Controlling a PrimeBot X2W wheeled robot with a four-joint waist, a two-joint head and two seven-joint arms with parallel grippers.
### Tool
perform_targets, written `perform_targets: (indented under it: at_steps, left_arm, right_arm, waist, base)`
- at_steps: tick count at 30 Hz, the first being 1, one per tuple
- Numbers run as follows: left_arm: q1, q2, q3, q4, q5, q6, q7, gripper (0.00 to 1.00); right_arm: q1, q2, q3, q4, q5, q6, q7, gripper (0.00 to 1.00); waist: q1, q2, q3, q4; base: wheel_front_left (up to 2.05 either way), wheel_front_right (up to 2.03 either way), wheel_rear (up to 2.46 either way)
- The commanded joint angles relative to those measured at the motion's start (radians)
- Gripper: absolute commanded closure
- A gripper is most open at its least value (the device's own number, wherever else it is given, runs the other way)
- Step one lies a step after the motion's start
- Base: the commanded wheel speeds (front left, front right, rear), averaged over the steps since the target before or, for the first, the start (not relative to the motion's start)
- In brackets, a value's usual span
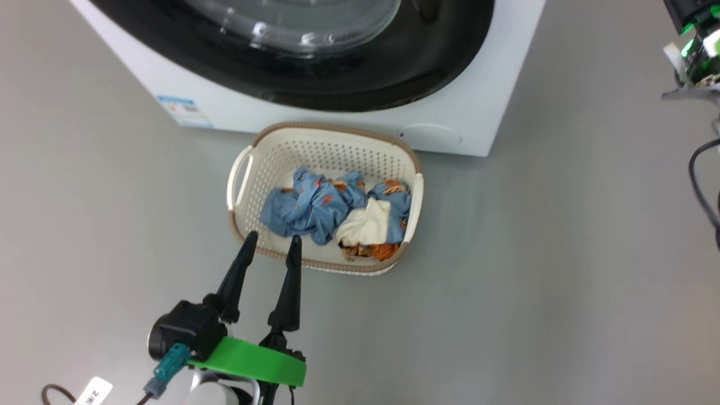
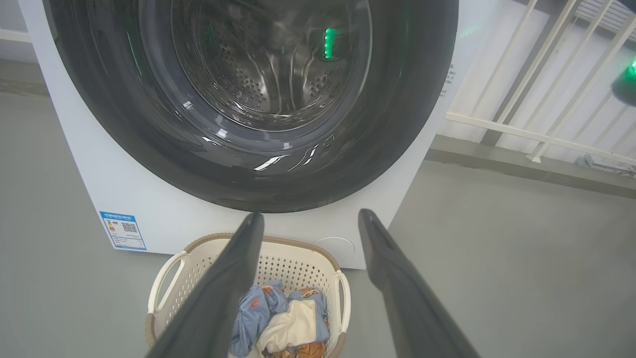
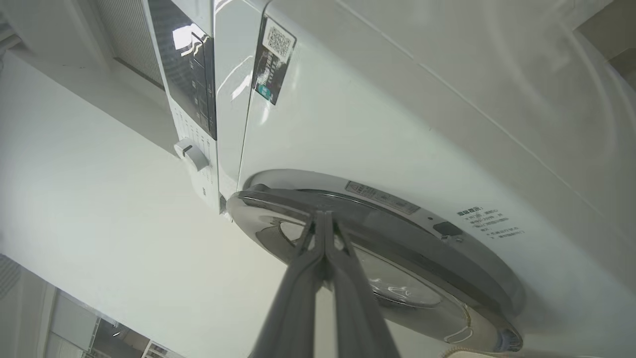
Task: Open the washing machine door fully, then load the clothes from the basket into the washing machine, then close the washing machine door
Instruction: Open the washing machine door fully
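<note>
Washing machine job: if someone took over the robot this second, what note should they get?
Left gripper: open, empty, hovering by the near rim of the basket.
Right gripper: fingers pressed shut, tips at the edge of the door.
Door is ajar. Clothes all in the basket, on the floor before the washing machine.
Done: no full step yet.
Left: open door, load clothes, close door.
</note>
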Motion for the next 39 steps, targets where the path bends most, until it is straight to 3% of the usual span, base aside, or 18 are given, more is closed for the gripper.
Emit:
perform_targets:
  at_steps: [1,18,39]
  left_arm:
    - [-0.032,0.007,0.020,-0.034,-0.009,0.009,-0.009,0.00]
    - [-0.111,0.007,-0.048,-0.062,-0.053,0.033,-0.009,0.00]
    - [-0.176,0.007,-0.126,-0.111,-0.087,0.057,-0.009,0.00]
  right_arm:
    - [-0.028,-0.012,0.007,-0.019,0.012,0.006,0.031,1.00]
    - [-0.202,-0.012,-0.060,0.037,0.049,0.006,0.318,1.00]
    - [-0.348,0.016,-0.063,0.054,-0.027,0.006,0.400,1.00]
  waist:
    - [-0.0001,0.0000,0.050,0.042]
    - [-0.0001,0.0000,0.197,0.099]
    - [-0.0001,0.0000,0.316,0.152]
  base:
    - [0.00,0.00,0.00]
    - [0.00,0.00,0.00]
    - [0.00,0.00,0.00]
